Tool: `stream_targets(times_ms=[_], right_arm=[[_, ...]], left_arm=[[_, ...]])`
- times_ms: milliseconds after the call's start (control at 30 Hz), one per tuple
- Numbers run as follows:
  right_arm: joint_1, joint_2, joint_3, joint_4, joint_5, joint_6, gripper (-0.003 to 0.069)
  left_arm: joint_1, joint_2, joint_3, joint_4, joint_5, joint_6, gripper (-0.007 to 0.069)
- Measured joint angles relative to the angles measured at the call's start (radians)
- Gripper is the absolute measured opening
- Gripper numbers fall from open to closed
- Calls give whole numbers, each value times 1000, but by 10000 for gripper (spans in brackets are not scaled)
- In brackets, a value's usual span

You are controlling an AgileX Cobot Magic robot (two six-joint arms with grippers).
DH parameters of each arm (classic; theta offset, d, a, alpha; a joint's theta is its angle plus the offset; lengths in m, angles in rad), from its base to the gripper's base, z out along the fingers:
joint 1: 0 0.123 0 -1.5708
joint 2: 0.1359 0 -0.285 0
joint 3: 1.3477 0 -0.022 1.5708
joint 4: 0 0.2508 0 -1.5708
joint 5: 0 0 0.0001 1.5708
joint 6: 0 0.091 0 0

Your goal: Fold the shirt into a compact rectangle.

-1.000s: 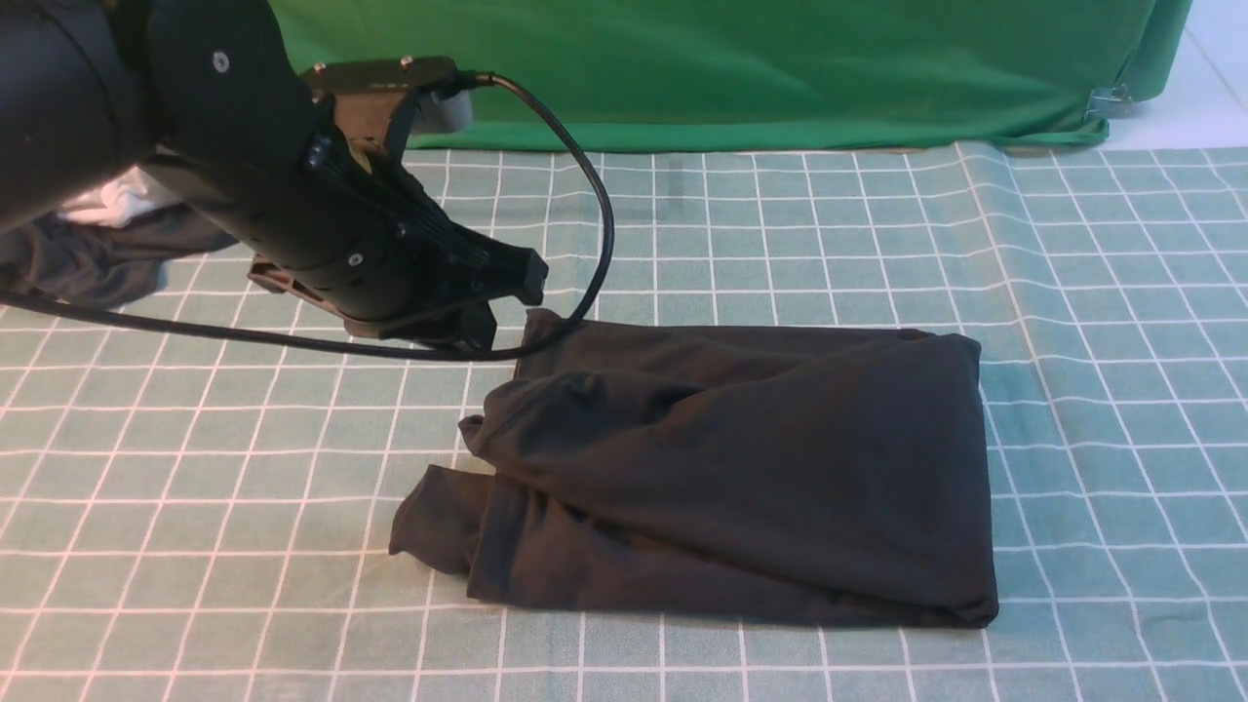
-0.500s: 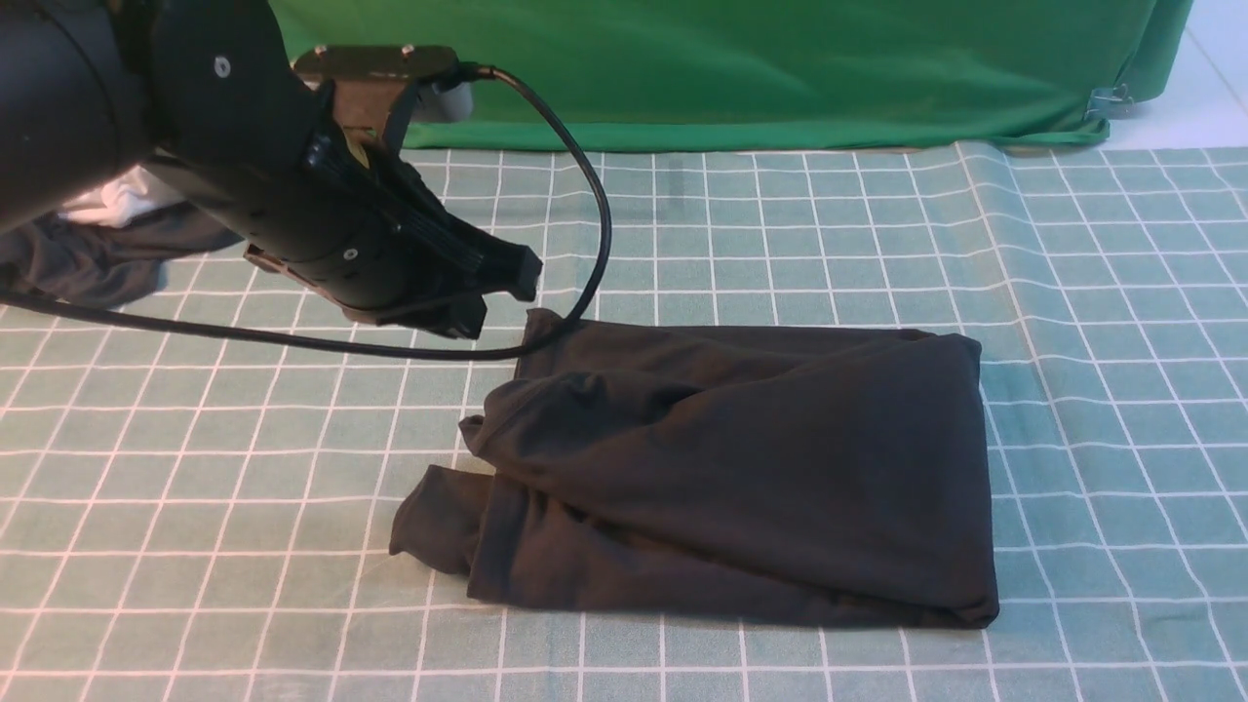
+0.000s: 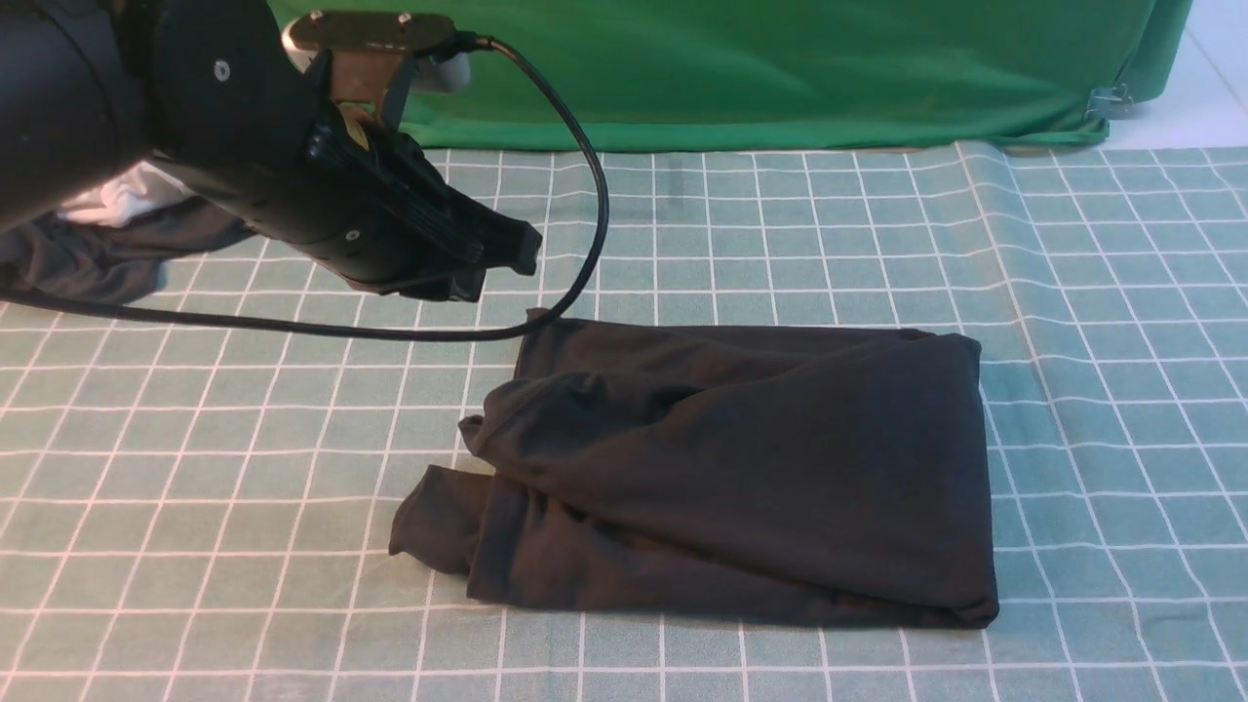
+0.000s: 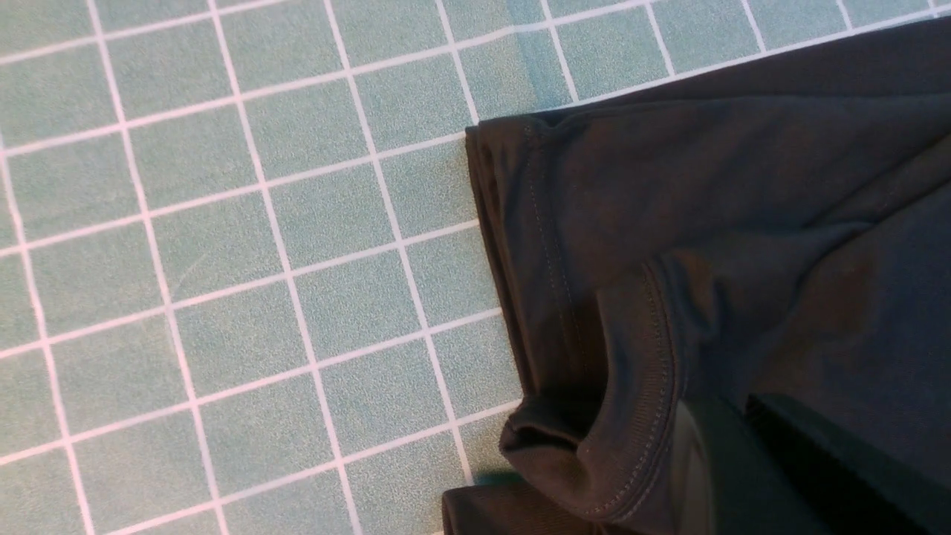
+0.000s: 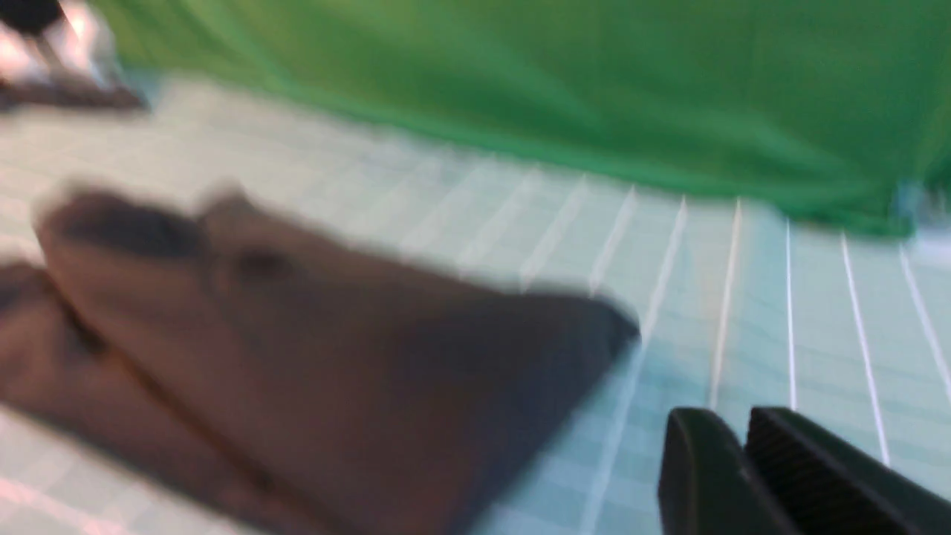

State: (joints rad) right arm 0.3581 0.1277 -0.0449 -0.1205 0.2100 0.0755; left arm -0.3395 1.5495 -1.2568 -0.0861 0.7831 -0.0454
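Front view: the shirt [image 3: 721,468] lies folded into a rough rectangle on the checked cloth [image 3: 1072,390], a little right of the middle, with a loose flap sticking out at its near left corner. The left gripper [image 3: 507,258] hangs above the cloth just beyond the shirt's far left corner, clear of the fabric; its jaws are closed with nothing between them. Its black cable [image 3: 575,146] loops down and crosses that same corner. At the far left edge a dark grey garment [image 3: 88,263] lies with a white cloth [image 3: 117,200] on it. A green backdrop [image 3: 780,68] hangs behind. The right arm is not seen here.

Left wrist view: a hemmed, stitched corner of the shirt [image 4: 669,245] lies on the checked cloth [image 4: 223,260]. The left gripper's fingers [image 4: 713,475] show dark at the picture's edge, pressed together over the fabric, holding none of it.

Right wrist view: blurred. The shirt [image 5: 297,357] lies on the cloth [image 5: 743,297], and the right gripper [image 5: 743,453] is off to its side, apart from it, its jaws nearly together and empty.
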Motion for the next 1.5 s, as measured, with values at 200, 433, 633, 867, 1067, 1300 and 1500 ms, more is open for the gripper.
stream_targets(times_ms=[200, 433, 633, 867, 1067, 1300, 1500], right_arm=[[-129, -88, 52, 0, 19, 4, 111], [-286, -126, 55, 0, 12, 4, 127], [-296, -126, 55, 0, 11, 5, 138], [-297, -126, 55, 0, 11, 6, 150], [-297, -126, 55, 0, 11, 6, 162], [-297, -126, 55, 0, 11, 6, 173], [-297, -126, 55, 0, 11, 6, 185]], left_arm=[[0, 0, 0, 8, -3, 0, 14], [0, -8, 0, 11, -14, 2, 14], [0, -88, 0, 8, 70, -3, 14], [0, -347, 55, 11, 136, 31, 14], [0, -681, 339, -56, -166, 45, 14], [0, -1048, 822, -184, -676, 45, 14], [0, -1234, 1090, -169, -1100, 45, 14]])
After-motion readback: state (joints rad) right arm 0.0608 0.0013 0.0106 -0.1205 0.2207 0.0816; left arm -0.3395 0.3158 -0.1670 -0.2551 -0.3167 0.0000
